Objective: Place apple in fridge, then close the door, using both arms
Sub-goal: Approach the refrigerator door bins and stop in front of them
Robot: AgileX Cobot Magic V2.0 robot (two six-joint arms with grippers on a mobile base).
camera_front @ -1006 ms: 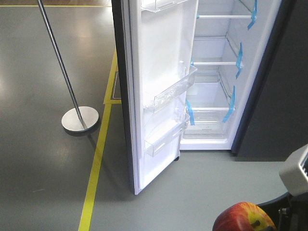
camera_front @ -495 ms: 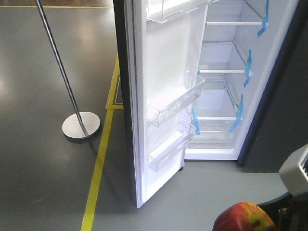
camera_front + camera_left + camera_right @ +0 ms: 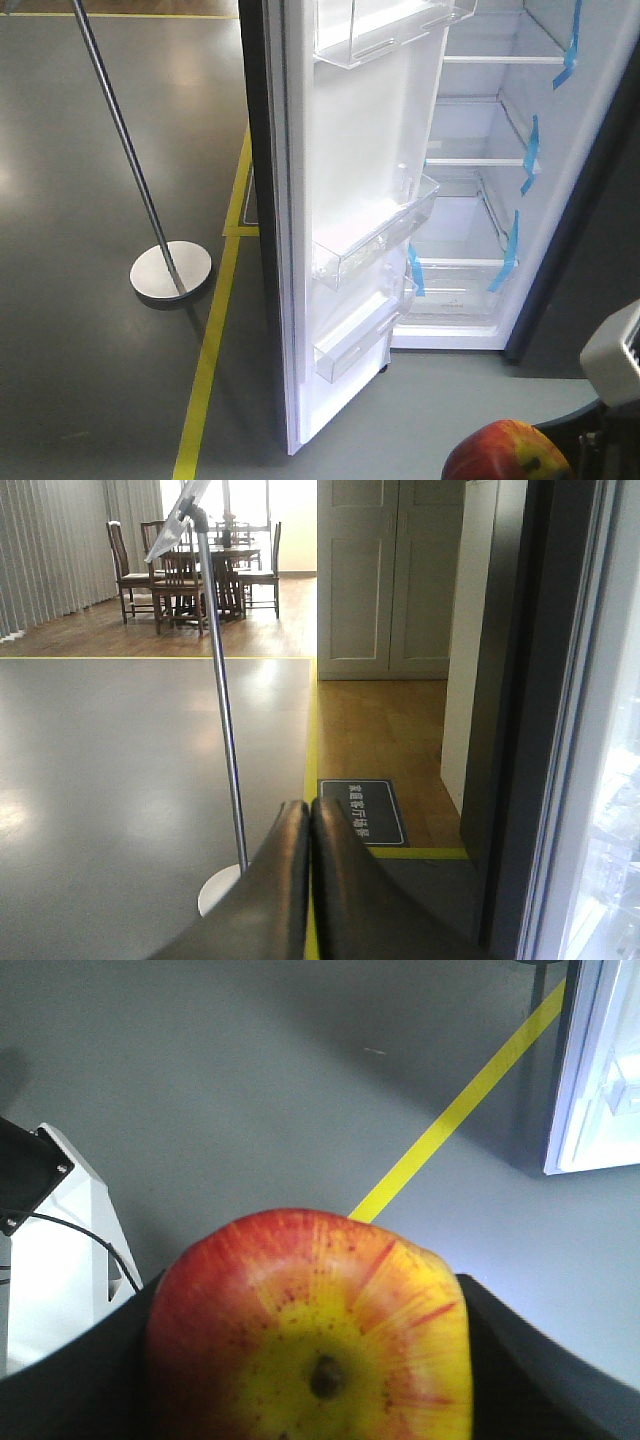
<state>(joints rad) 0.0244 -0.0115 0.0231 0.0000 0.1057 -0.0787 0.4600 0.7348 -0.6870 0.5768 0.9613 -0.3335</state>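
The apple (image 3: 505,452), red with yellow patches, sits at the bottom right of the front view, held low above the floor. In the right wrist view the apple (image 3: 315,1335) fills the space between my right gripper's black fingers (image 3: 80,1385), which are shut on it. The fridge (image 3: 480,190) stands ahead, white inside, with glass shelves marked by blue tape. Its door (image 3: 350,200) stands wide open to the left, clear bins on its white liner. My left gripper (image 3: 310,825) is shut and empty, left of the door's dark edge (image 3: 510,710).
A metal pole on a round base (image 3: 170,268) stands on the grey floor left of the door. A yellow floor line (image 3: 210,350) runs toward the fridge. A dark floor sign (image 3: 365,810) lies behind it. A white robot part (image 3: 615,350) is at the right edge.
The fridge and door have grown larger and shifted down and right in the front view, so the base has come closer. The apple stays held at the bottom right.
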